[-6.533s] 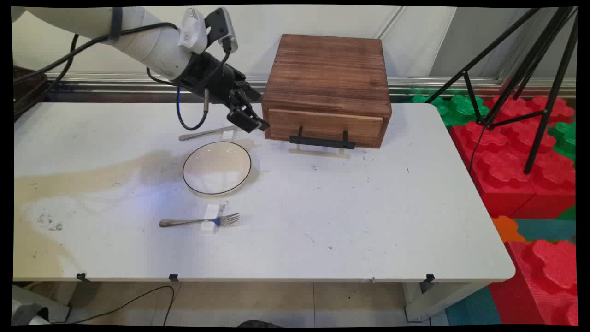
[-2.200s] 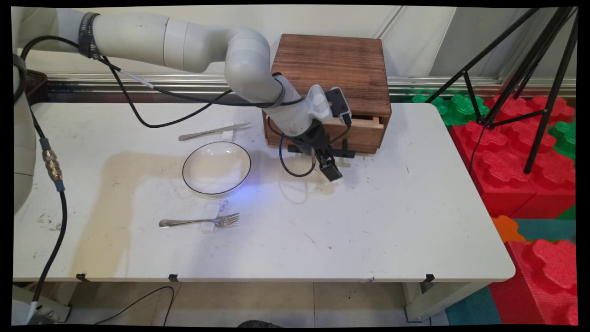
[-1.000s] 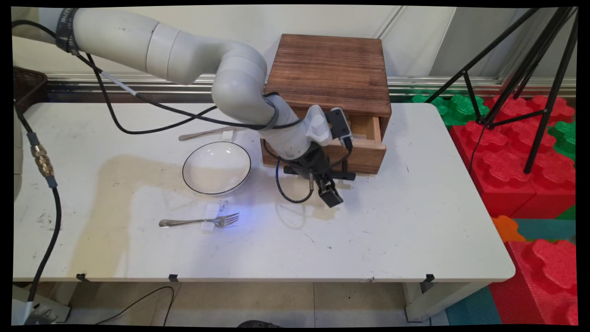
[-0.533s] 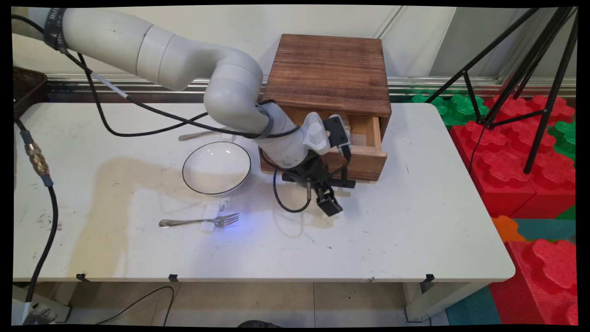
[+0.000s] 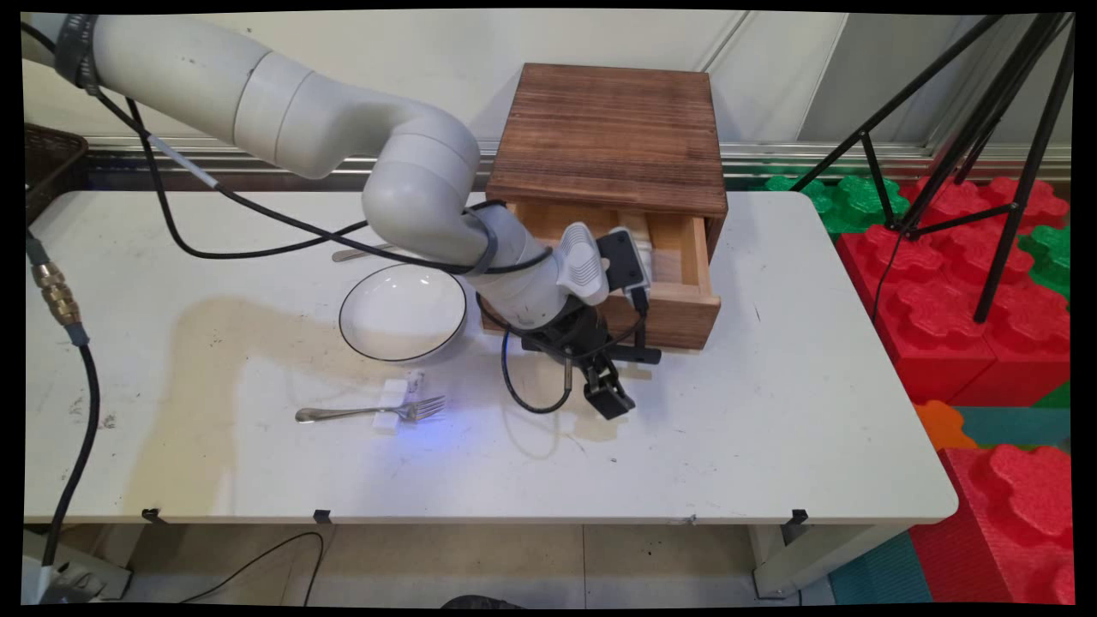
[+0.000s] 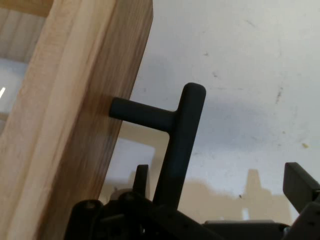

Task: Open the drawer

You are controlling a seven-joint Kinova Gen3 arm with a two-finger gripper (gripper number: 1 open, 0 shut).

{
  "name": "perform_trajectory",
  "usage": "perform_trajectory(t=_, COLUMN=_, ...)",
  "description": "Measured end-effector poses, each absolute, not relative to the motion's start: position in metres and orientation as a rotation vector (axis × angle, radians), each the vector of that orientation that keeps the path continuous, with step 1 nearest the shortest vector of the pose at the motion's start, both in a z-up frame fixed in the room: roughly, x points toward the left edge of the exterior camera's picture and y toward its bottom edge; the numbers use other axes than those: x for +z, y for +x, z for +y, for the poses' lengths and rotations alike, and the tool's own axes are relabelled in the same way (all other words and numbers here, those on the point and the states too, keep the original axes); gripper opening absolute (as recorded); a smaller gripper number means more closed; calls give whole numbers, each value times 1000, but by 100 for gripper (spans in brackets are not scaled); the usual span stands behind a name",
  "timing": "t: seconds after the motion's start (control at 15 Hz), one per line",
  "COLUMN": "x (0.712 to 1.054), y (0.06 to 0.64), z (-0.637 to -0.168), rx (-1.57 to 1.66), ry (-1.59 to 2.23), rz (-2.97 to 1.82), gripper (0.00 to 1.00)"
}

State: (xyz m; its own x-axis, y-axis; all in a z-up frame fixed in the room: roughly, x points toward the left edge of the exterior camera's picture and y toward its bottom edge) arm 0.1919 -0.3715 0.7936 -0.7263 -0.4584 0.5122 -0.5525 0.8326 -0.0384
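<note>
While the gripper (image 5: pixel 607 396) stands released around the drawer (image 5: pixel 677 300) handle (image 6: pixel 183 135), a bowl (image 5: pixel 403 311) and fork (image 5: pixel 370 412) lie nearby, the arm hiding the knife (image 5: pixel 351 254).

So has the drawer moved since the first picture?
Yes. The drawer has slid out toward the table's near edge; its front now stands well forward of the box, with the pincer at its handle.

Brown streaky wooden box (image 5: pixel 610 137), black handle (image 6: pixel 180 145), black-rimmed white plate (image 5: pixel 403 311).
</note>
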Motion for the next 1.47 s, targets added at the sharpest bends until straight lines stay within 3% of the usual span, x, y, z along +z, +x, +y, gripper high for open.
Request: perform_trajectory(t=1.47, x=793, y=186, z=-330, rx=267, ry=685, rz=-2526, gripper=100)
